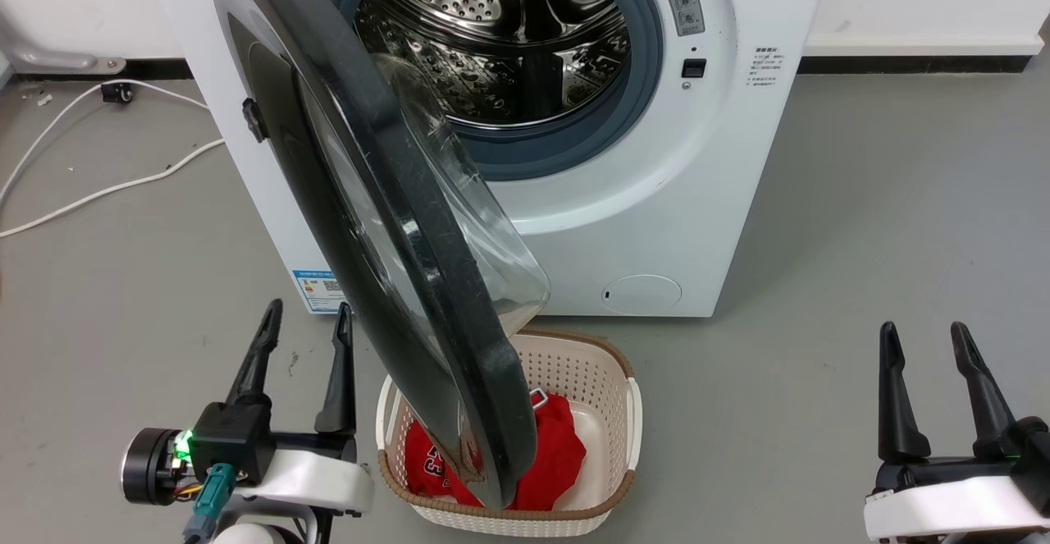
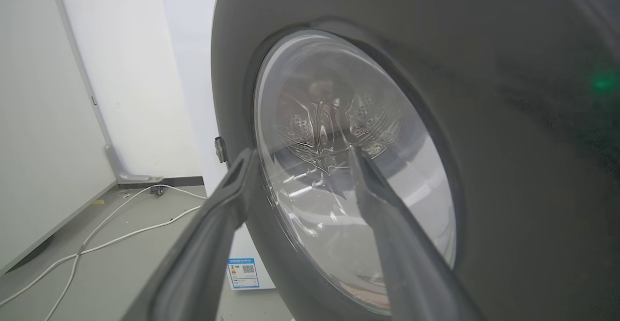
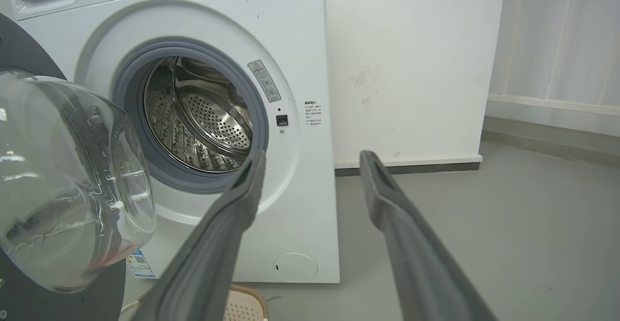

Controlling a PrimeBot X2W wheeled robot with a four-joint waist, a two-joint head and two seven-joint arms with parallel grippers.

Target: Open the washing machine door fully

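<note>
Left claw [image 1: 308, 308] released, fingers spread, holding nothing. Right claw [image 1: 924, 331] released too, empty. Washing machine door [image 1: 410, 224] stands swung out, just right of left claw. Washing machine [image 1: 656, 224] ahead of both claws, drum exposed.

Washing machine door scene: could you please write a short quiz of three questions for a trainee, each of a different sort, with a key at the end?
1. True or false: the washing machine door is shut flat against the washing machine.
2. What lies in the basket on the floor in front of the machine? A) a red garment B) a blue towel C) nothing
3. Fill in the gap: the left gripper and the right gripper are both ____ and hold nothing.

Key
1. False: it stands swung out, and the drum is exposed.
2. A
3. open
</note>
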